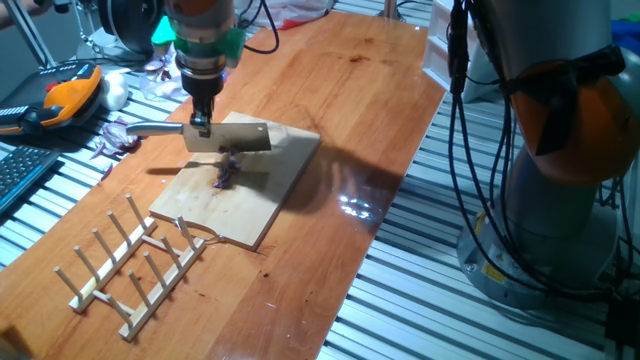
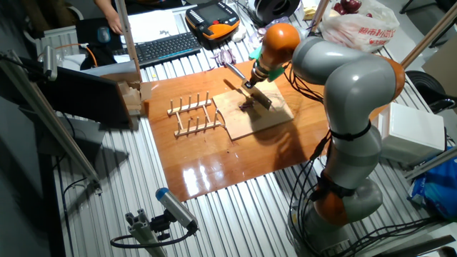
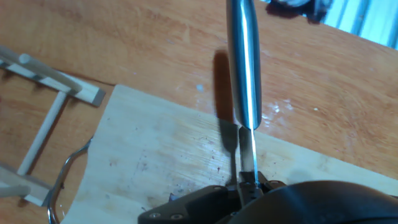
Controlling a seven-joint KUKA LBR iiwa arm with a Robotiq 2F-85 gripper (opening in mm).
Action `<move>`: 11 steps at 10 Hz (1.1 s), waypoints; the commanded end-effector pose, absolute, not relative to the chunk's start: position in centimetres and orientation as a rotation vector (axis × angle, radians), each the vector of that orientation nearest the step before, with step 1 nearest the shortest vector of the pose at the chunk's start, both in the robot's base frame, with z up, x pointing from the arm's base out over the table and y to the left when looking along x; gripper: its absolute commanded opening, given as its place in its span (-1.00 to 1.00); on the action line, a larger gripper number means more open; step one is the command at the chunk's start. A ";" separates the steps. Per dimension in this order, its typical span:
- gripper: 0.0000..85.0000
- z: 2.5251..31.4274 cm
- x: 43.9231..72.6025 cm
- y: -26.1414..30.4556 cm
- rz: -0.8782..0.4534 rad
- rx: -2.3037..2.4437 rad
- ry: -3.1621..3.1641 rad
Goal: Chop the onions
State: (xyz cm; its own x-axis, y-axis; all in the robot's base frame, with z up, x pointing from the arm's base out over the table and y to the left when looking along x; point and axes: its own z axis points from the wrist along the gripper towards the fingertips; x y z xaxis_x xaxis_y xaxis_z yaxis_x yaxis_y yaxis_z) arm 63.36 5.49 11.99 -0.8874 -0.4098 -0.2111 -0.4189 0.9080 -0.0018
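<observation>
Hand view: pincer [image 3: 249, 182] clamped on knife [image 3: 242, 68]; blade may twist, miss onions [image 1: 226, 172] frame centre-left, scatter off board [image 1: 270, 195].

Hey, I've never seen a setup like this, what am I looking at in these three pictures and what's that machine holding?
It is a robot arm at a wooden table. Two pictures come from fixed cameras on different sides; the third is from a camera on the hand. Its gripper is shut on a knife, held over a cutting board above small purple onion pieces. A wooden peg rack lies beside the board.
</observation>
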 end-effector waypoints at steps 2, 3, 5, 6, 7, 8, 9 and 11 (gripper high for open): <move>-1.00 11.6 63.1 5.4 0.059 -0.629 2.871; -1.00 11.4 62.9 5.5 0.058 -0.631 2.875; -1.00 10.5 62.6 5.6 0.057 -0.637 2.871; -1.00 10.1 62.7 5.6 0.061 -0.640 2.869; -1.00 9.6 62.7 5.5 0.061 -0.641 2.864; -1.00 9.0 62.7 5.4 0.071 -0.637 2.855; -1.00 8.5 62.6 5.6 0.079 -0.633 2.845; -1.00 8.8 62.9 5.7 0.108 -0.626 2.852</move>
State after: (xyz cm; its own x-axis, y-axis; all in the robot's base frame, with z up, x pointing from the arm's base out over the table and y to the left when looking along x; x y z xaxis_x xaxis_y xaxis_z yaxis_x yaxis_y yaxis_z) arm 62.97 5.58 9.00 -0.8866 -0.4047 -0.2240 -0.4202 0.9071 0.0240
